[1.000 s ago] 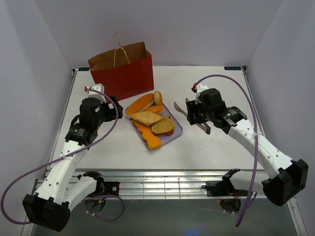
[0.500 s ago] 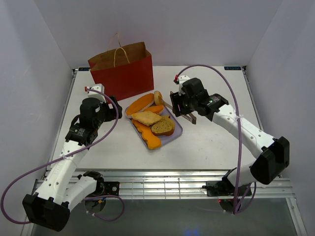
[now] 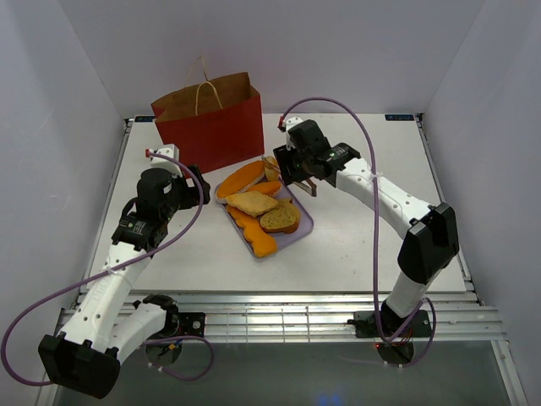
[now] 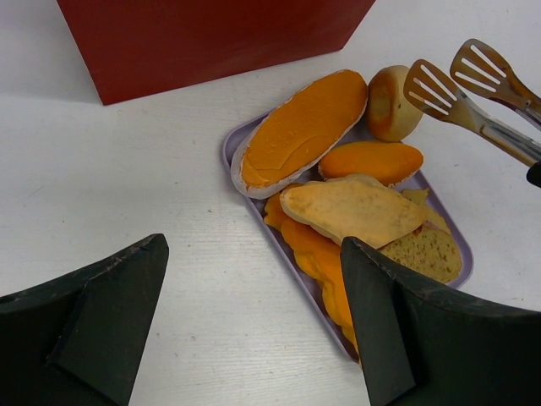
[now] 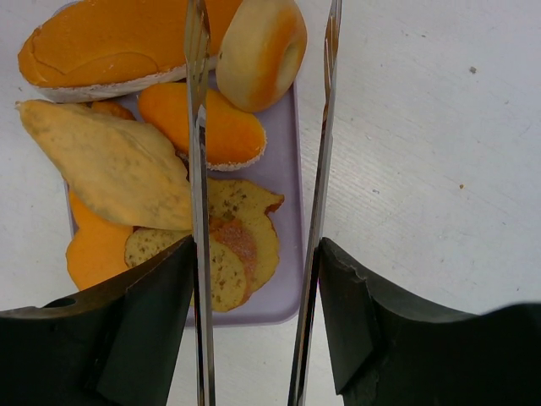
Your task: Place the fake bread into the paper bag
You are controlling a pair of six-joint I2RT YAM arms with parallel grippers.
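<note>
Right gripper (image 3: 292, 167) is closed on the handle end of the metal tongs (image 4: 461, 106), its fingers pressing the two arms from outside. The blades stand apart, and I judge this is so that they can go down around one piece. In the right wrist view the arms pass on both sides of the small round bun (image 5: 260, 51); whether they touch it I cannot tell. This bun sits at the far end of the lavender tray (image 5: 286, 161), near the middle of the counter. It seems tipped up on its edge, so its wider side runs roughly along the tong arms. The long loaf (image 4: 300, 127) beside it, with the rest of the fake bread, lies on the tray, its long axis going from near-left to far-right. The paper bag (image 3: 211, 127) stands upright by the far-left corner, mouth open upward — a short carry from the tray. Left gripper (image 4: 254, 245) hangs open and empty toward the left edge — a place from which it could steady the bag, I think.
</note>
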